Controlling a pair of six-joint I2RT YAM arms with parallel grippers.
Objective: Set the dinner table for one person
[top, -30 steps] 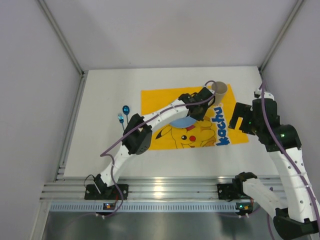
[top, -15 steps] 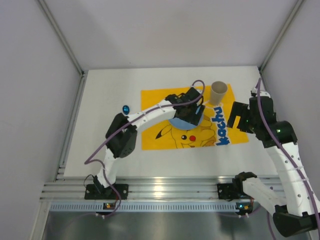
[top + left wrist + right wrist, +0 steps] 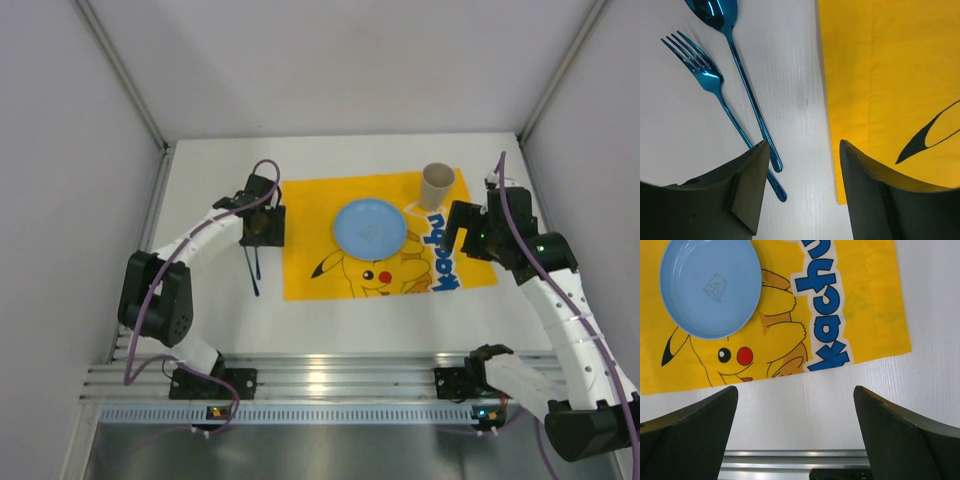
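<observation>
On the white dinner table lies a yellow Pikachu mat with a light blue plate at its middle and a beige cup at its far right corner. A blue fork and blue spoon lie side by side on the bare table, just left of the mat. My left gripper hovers open above them, holding nothing. My right gripper is open and empty over the mat's right edge, close to the cup.
An aluminium rail runs along the near edge of the table. Grey walls close in the left, back and right sides. The mat's left edge lies directly under my left gripper.
My left arm has swung from the cup and plate area to the left, over the cutlery, and its jaws have opened. The plate now shows fully. My right gripper has shifted slightly toward the mat.
</observation>
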